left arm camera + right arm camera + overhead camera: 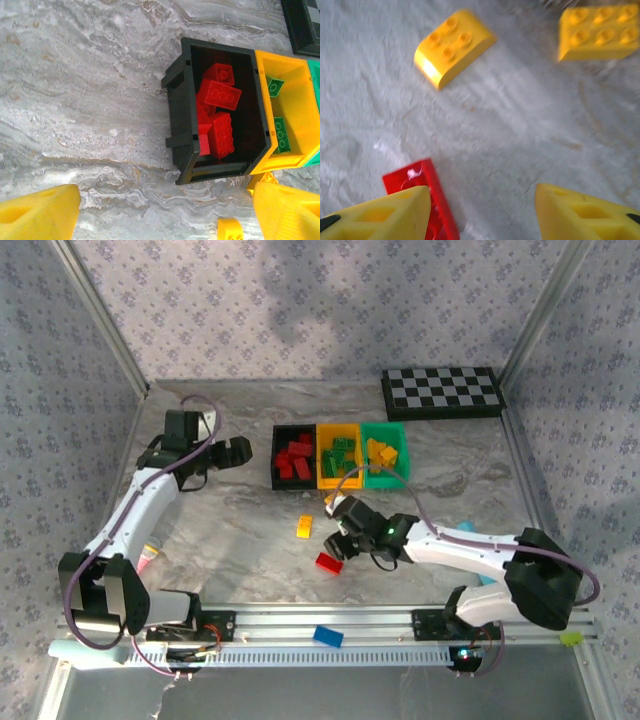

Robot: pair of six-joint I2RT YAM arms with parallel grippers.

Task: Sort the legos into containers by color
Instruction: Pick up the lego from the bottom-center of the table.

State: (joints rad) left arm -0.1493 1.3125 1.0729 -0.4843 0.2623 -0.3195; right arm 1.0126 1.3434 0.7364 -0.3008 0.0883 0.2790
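Three joined bins stand mid-table: a black bin (276, 472) (181, 100) holds red legos (296, 457) (220, 95), a yellow-orange bin (338, 428) (296, 70) holds green legos (274, 86), and a green bin (386, 480) holds yellow ones. Loose on the table lie a yellow brick (305, 527) (452, 46), a red brick (329, 563) (431, 192) and another yellow brick (599, 31). My right gripper (341, 540) (480, 210) hangs open above the table with the red brick by its left finger. My left gripper (240, 450) (165, 215) is open and holds nothing, left of the black bin.
A black-and-white checkerboard (442, 392) lies at the back right. A lone blue brick (328, 636) rests on the metal rail at the near edge. Patterned walls close in the table on three sides. A small pink-orange object (148, 558) lies beside the left arm.
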